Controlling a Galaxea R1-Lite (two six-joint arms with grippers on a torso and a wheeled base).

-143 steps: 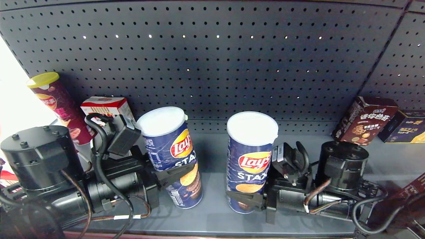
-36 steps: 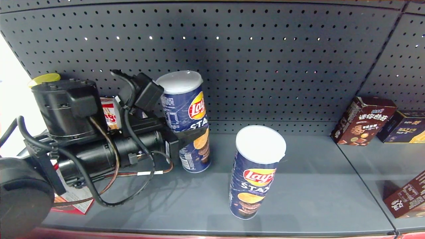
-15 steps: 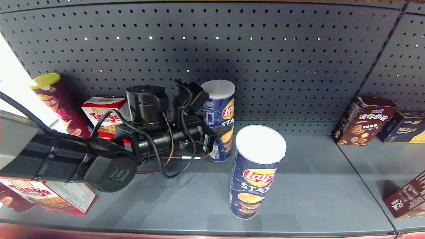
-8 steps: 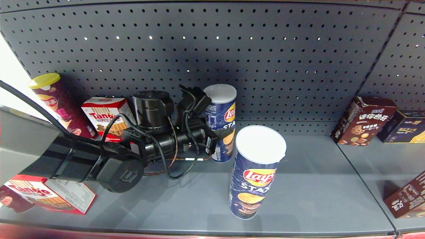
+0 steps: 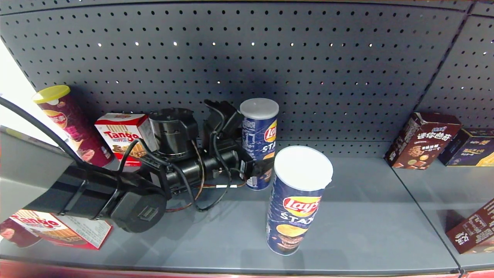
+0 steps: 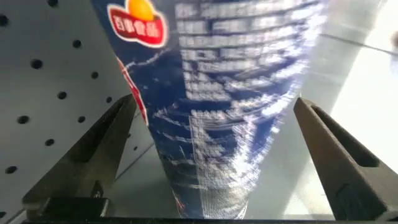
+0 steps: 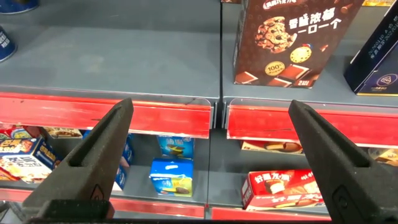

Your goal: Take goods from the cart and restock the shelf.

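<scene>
Shifted rightward, the blue can (image 5: 259,135) is stood on the shelf (image 5: 366,216) at centre frame, the left hand (image 6: 214,102) seemingly spread wide around it; release is judged done, and straight withdrawal is called for.

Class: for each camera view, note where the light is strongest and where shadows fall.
Head view: brightest at the far left edge; light pricks through pegboard holes; the purple can throws a dark shadow on it. Left wrist view: pale sheen on the shelf beside the blue can. Right wrist view: even light over the cookie box.
</scene>
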